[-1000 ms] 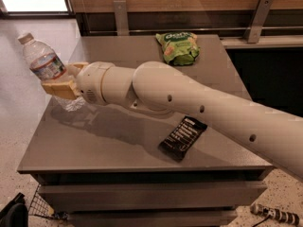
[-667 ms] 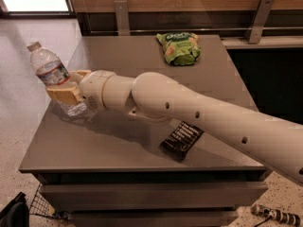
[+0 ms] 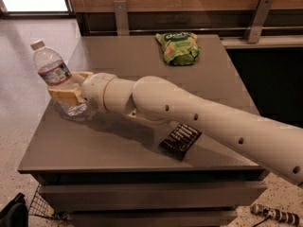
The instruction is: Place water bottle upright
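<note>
The water bottle (image 3: pixel 54 72) is clear ribbed plastic with a white cap and a red, white and blue label band. It stands near the left edge of the grey table (image 3: pixel 118 145), leaning slightly left, its base on or just above the tabletop. My gripper (image 3: pixel 71 86) is at the end of the white arm (image 3: pixel 189 112) that reaches in from the right. Its tan fingers (image 3: pixel 66 96) are shut around the bottle's lower body.
A green snack bag (image 3: pixel 178 47) lies at the back of the table. A black ribbed packet (image 3: pixel 180 140) lies near the front, under my arm. The table's left edge is close to the bottle. A wooden wall with metal brackets runs behind.
The bottle has come down and turned nearer to upright, and my gripper has lowered with it toward the tabletop.
</note>
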You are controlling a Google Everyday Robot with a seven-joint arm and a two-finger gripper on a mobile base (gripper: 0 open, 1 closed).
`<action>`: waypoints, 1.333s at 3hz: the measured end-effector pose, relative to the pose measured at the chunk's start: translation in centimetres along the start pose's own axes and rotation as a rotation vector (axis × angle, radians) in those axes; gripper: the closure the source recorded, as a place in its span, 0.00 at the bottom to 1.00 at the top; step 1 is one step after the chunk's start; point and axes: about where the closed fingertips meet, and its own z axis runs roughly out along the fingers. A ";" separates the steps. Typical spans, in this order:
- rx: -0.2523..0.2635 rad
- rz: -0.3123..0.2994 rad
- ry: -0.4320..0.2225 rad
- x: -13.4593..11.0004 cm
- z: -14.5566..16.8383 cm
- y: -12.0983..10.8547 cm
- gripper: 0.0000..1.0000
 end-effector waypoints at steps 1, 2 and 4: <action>0.000 0.000 0.000 0.0 0.0 0.0 1.00; 0.000 0.000 0.000 0.0 0.0 0.0 1.00; 0.000 0.000 0.000 -0.1 0.0 0.0 1.00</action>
